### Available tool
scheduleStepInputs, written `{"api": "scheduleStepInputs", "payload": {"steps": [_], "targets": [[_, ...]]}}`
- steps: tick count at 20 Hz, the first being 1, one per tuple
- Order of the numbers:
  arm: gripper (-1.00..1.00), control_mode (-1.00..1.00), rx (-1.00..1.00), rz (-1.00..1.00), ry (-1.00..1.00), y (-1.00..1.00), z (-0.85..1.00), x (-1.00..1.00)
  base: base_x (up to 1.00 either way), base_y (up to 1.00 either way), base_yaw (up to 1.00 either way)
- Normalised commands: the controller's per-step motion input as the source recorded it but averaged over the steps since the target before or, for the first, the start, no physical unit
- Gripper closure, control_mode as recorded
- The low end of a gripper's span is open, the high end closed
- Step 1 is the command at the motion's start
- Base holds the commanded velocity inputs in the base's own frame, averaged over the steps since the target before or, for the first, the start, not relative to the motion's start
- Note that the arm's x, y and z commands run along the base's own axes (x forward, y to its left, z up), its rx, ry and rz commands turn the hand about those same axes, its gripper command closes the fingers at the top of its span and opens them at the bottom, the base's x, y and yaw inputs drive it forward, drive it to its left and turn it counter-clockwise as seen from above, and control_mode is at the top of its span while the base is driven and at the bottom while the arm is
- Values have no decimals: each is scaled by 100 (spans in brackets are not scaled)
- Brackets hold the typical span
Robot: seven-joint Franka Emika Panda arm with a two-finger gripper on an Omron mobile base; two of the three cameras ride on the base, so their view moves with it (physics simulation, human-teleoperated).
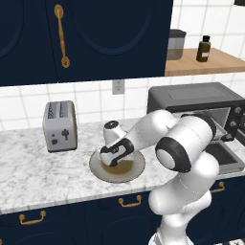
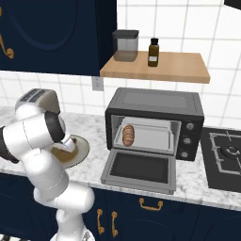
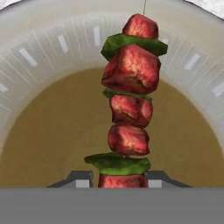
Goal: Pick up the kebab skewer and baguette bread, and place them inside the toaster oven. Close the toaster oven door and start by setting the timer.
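Although no writing can be read on the silver toaster (image 1: 60, 126) at left, the gripper (image 3: 118, 180) is down over the plate (image 1: 139, 168), its jaws set on either side of the kebab skewer's (image 3: 129, 100) lowest chunk; whether they clamp it, I cannot tell. Rightward, the baguette bread (image 2: 128, 134) lies inside the toaster oven (image 2: 155, 104), above the lowered toaster oven door (image 2: 139, 170).
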Motion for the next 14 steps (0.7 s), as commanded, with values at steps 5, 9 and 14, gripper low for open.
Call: {"api": "scheduleStepInputs", "payload": {"steps": [5,9,14], "targets": [[100,-100,2,0,-1,-57,53,-78,0,0,0],[100,-100,2,0,0,-88,83,-65,0,0,0],[100,-100,0,0,0,-97,89,-59,0,0,0]]}}
